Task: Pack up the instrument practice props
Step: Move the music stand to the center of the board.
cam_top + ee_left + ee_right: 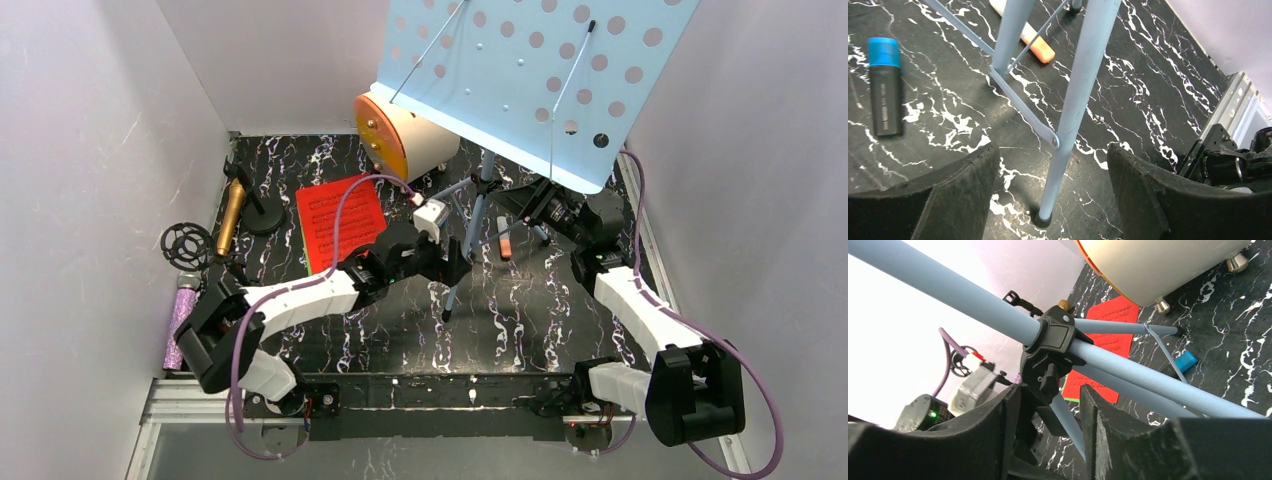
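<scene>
Black curved fingers (968,190) of my left end effector (1053,150) sit nearest, standing apart with 1 slim leg (1083,75) of the pale-blue perforated sheet-music tripod (540,80) between them. Neither pad touches the tube. The leg's black rubber foot (1043,219) rests on the black white-veined bench (530,310).

The tripod stands mid-bench, just in front of the round cream-and-orange drawer cabinet (410,135), and its broad holed desk leans high over everything. My right end effector (1050,390) is up at the black plastic hub (1053,340) where the legs meet the mast, with its 2 fingers flanking the lower part of the hub. The gap there is narrow, and I cannot tell whether the pads press it yet.

I judge the tripod light and stiff but top-heavy, since that wide desk would swing it over if only 1 leg were lifted. The painted tubes look smooth, so a pinch on bare tube may slide or spin. The hub's ridges and knob offer the surer hold. For my left, the leg just above the riveted brace (1023,107) seems best. The thin braces themselves look easy to bend, so I would keep off them.

A flat red music sheet (340,220) lies just left of the tripod's legs.
</scene>
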Controlling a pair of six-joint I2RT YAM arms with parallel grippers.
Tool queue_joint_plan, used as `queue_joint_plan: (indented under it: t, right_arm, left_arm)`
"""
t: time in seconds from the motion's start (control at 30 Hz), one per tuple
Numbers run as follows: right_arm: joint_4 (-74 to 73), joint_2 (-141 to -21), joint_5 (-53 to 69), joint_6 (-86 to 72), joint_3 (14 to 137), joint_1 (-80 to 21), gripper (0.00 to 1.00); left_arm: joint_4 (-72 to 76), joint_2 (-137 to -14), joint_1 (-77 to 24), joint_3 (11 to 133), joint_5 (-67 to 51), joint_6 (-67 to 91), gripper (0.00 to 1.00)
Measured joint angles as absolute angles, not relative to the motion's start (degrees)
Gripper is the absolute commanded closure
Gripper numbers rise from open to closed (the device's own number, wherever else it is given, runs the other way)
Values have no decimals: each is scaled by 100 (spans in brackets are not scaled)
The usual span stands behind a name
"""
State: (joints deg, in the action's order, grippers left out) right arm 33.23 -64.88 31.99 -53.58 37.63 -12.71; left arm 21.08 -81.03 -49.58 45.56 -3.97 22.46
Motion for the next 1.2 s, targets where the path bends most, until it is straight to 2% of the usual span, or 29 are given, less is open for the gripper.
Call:
queue_joint_plan:
  t: [0.13,0.3,0.4,0.53,0.67,0.73,1.1,1.2]
  right_arm:
    - [3363,-6547,3216,-5411,3778,-1247,56]
    - [3454,-6650,3247,-5454,3782,-1197,62]
    - [3531,-6681,3315,-5513,3782,-1175,63]
    - [3651,-6692,3385,-5544,3782,-1140,64]
    - [3754,-6692,3494,-5557,3782,-1125,64]
    - [3780,-6692,3557,-5559,3782,-1125,64]
    - [3752,-6416,3948,-5621,3614,-1125,64]
    - [3754,-6272,4091,-5686,3485,-1125,64]
  left_arm:
    - [2233,-8503,-5151,4700,-338,2180,32]
    - [2276,-8761,-5323,4742,-263,2104,47]
    - [2276,-8796,-5391,4742,-231,2058,61]
    - [2305,-8807,-5435,4740,-189,1970,85]
    - [2349,-8840,-5457,4720,-108,1865,97]
    - [2421,-8833,-5485,4672,-62,1839,100]
    - [2460,-8141,-5804,3999,150,1916,100]
    - [2355,-7942,-5913,3863,196,1966,92]
